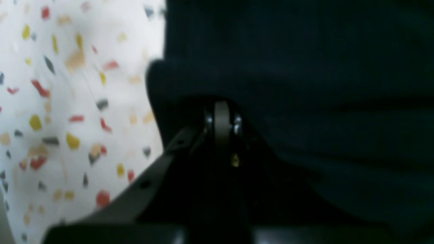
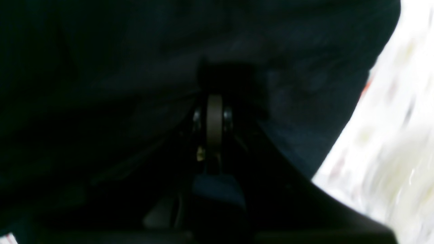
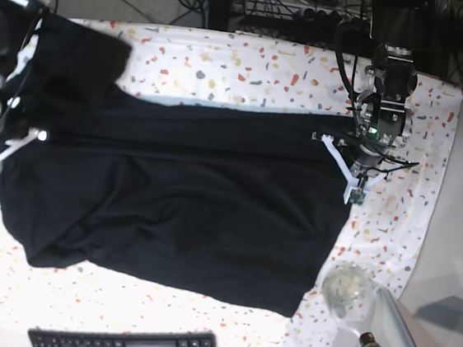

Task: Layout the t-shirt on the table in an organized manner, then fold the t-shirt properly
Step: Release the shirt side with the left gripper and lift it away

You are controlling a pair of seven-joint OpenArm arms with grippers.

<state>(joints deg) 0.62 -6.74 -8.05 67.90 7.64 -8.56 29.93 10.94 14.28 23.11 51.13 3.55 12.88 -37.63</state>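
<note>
You're pinching the t-shirt (image 3: 179,201) with both arms, one at each end of the same edge. That's why the fabric is drawing into a straight taut line across the base view between 9 and 3 o'clock.

The left gripper (image 3: 358,154) is sitting at 3 o'clock with its jaws clamped tight on the shirt's edge; its wrist view shows cloth bunching over the tips. The right gripper (image 3: 8,129) is at 9 o'clock, likewise clamped on cloth; its wrist view is nearly all black fabric.

The shirt is lying spread over the middle of the table (image 3: 251,68), its body sagging toward 6 o'clock with a sleeve flopping at 10 o'clock. The lower hem is looking uneven, so I'd say you're in the layout stage, tensioning to flatten before any fold.

The keyboard (image 3: 126,346) at 6 o'clock and the round glass object (image 3: 350,292) at 4 o'clock are sitting near the hem. Watch the drag.
</note>
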